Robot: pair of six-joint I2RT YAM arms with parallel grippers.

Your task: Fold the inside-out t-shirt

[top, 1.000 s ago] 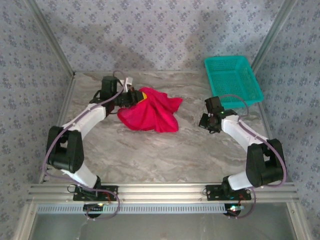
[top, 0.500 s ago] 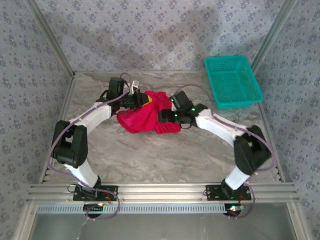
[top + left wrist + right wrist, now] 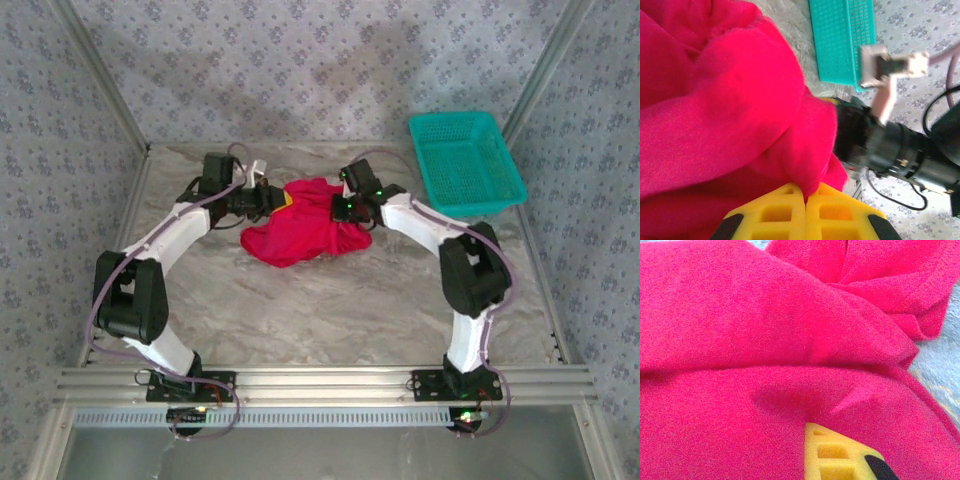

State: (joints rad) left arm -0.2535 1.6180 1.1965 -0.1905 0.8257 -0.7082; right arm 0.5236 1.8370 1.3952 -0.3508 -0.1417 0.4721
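Observation:
The red t-shirt [image 3: 300,232] lies crumpled at the back middle of the marble table, stretched between both grippers. My left gripper [image 3: 272,198] holds its left edge. In the left wrist view the yellow fingers [image 3: 775,212] are pressed together with a fold of the t-shirt [image 3: 725,110] pinched at the left gripper [image 3: 805,192]. My right gripper [image 3: 340,207] is at the shirt's upper right edge. In the right wrist view the t-shirt [image 3: 765,325] drapes over the right gripper [image 3: 806,426]; one yellow finger [image 3: 840,455] shows and the other is buried under cloth.
A teal mesh basket [image 3: 466,160] stands at the back right corner, also seen as the basket [image 3: 842,40] in the left wrist view beyond the right arm [image 3: 890,145]. Aluminium posts and patterned walls enclose the table [image 3: 330,310].
My right arm swung in from the right side to the shirt and shut on its right edge. The shirt is now more bunched. The left gripper kept its hold.

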